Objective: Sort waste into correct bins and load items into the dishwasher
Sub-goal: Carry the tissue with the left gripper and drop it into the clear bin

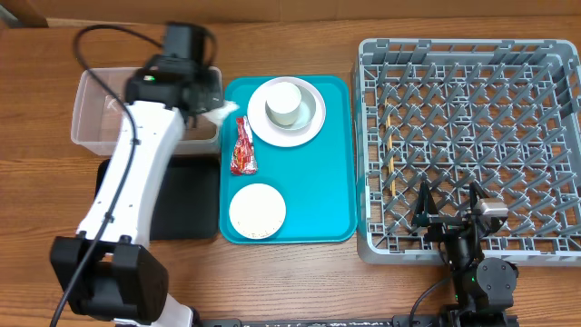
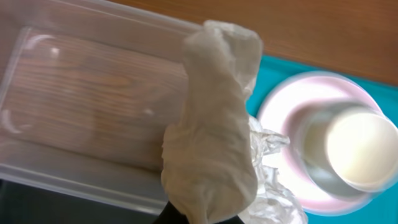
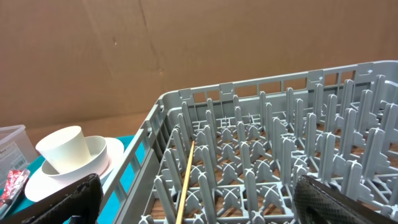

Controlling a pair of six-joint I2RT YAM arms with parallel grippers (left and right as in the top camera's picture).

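Over the clear tub's right rim, the left pincer is squeezing the crumpled tissue tight, teal tray just beside. The right pincer is hanging wide open over the dish rack's near edge.

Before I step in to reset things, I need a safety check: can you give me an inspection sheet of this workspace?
Surface: wooden table, no spills seen.
Job's things: crumpled tissue held at the clear tub's right edge. The red wrapper, a white cup in a bowl on a plate, and a pale round dish are on the teal tray. The black tray is beside it. The grey dish rack holds no crockery.
Clutter: thin wooden stick in the rack.
Grippers: left tool shut on the tissue; right tool open, empty, over the rack's near edge.
Cables: black cable loops above the left arm.
Surroundings: brown cardboard backdrop.
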